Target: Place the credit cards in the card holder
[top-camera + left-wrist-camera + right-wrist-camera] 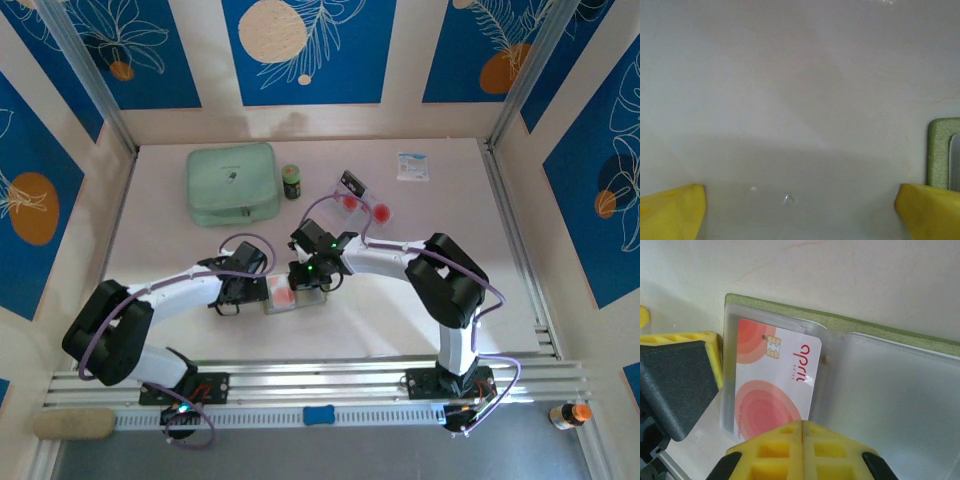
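Observation:
The olive-green card holder [850, 325] lies open on the table, its clear sleeves facing up. One credit card [775, 380], white with red circles, sits in its left sleeve. My right gripper [802, 429] is shut, its yellow tips together over the card's near edge, with nothing seen between them. In the top view the right gripper [306, 280] hangs over the card holder [312, 299]. My left gripper [243, 290] stands open just left of the card holder, its fingertips [675, 210] wide apart over bare table, the card holder's corner [939, 150] beside the right one. Two more credit cards [350, 202] lie further back.
A large mint-green zip case [232, 183] sits at the back left with a small dark bottle [291, 181] beside it. A white packet [412, 166] lies at the back right. The white table [180, 330] is walled by blue-patterned panels.

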Tool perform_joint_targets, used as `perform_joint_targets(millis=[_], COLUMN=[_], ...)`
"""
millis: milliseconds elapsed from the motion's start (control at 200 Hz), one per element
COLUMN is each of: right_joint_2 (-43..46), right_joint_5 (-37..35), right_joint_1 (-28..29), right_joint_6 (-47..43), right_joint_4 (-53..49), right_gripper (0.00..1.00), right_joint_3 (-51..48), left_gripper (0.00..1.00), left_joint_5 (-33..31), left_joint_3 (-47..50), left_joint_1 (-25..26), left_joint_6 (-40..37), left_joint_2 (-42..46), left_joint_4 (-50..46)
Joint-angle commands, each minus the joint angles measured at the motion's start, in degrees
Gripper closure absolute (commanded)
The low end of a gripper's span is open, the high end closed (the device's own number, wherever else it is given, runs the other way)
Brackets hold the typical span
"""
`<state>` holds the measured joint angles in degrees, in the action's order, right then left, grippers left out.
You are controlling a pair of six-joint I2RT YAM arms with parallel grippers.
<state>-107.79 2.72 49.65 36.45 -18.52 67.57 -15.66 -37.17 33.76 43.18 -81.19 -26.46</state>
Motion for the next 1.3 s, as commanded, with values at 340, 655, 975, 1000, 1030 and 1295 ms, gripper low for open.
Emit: perform_joint_targets(millis=[340,655,975,1000,1030,1295], right_joint_2=[-3.9,-5.3,-5.9,-5.8,-5.6,-0.7], right_joint_5=[1.7,2.6,2.9,2.8,2.6,0.8], right_joint_1=[1.2,2.7,3.7,3.7,3.6,1.0], right_joint_6=[0.9,1.3,1.6,1.5,1.5,1.4], right_joint_4=[-1.6,-2.0,-2.4,-2.5,-2.7,-3.2], right_gripper=[1.0,1.0,1.0,1.0,1.0,1.0], right_joint_3=[2.5,4.8,5.2,5.2,5.3,2.6], left_gripper=[0.0,0.0,0.0,0.0,0.0,0.0], left_joint_5=[3.4,3.5,3.8,3.8,3.6,0.3], left_joint_3=[1.1,1.1,1.0,0.9,0.7,-0.6], left_joint_1=[-0.4,-0.4,-0.4,-0.4,-0.4,-1.4], left_joint_6=[-1.0,-0.9,-0.9,-0.8,-0.8,-0.9], left_joint_2=[-2.9,-3.0,-2.4,-2.2,-1.9,5.4], left_joint_4=[4.8,5.0,5.0,4.9,4.4,-1.8])
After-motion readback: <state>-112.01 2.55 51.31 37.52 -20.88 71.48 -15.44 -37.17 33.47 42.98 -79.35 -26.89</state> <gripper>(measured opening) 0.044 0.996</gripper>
